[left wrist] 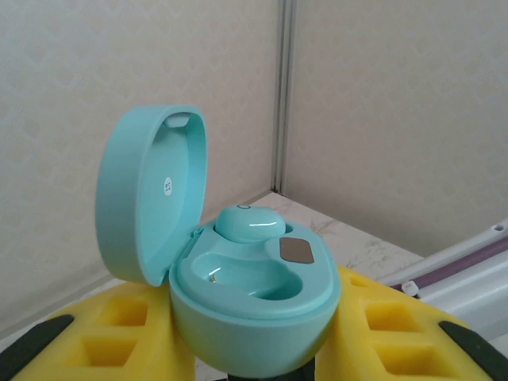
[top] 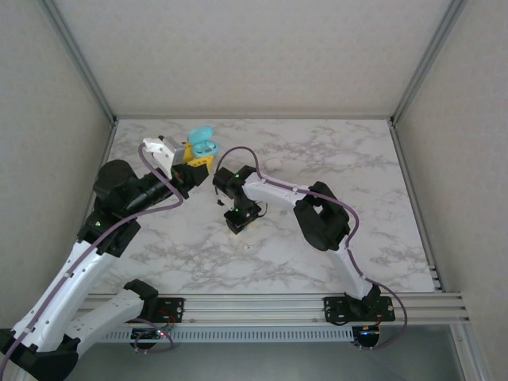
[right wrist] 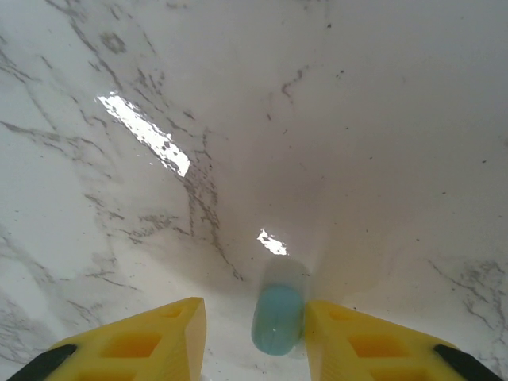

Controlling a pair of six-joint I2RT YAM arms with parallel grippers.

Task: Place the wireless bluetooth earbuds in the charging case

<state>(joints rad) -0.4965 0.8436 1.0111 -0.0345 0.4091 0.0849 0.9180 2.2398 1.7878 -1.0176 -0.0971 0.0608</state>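
Observation:
My left gripper [top: 193, 159] is raised at the back left of the table, shut on the mint charging case [top: 202, 141]. In the left wrist view the case [left wrist: 254, 309] sits between the yellow fingers [left wrist: 119, 337] with its lid [left wrist: 151, 194] open. One mint earbud [left wrist: 250, 222] is seated in the far slot, and the near slot [left wrist: 246, 278] is empty. My right gripper [top: 238, 222] points down at the table's middle. In the right wrist view it [right wrist: 254, 333] is open around a second mint earbud [right wrist: 278, 317] lying on the marble. That earbud touches the right finger [right wrist: 341, 333], with a gap to the left finger [right wrist: 159, 333].
The marble table [top: 357, 198] is walled by pale panels on three sides, with an aluminium rail [top: 278, 305] along the near edge. A tiny pale speck [top: 248, 244] lies just in front of the right gripper.

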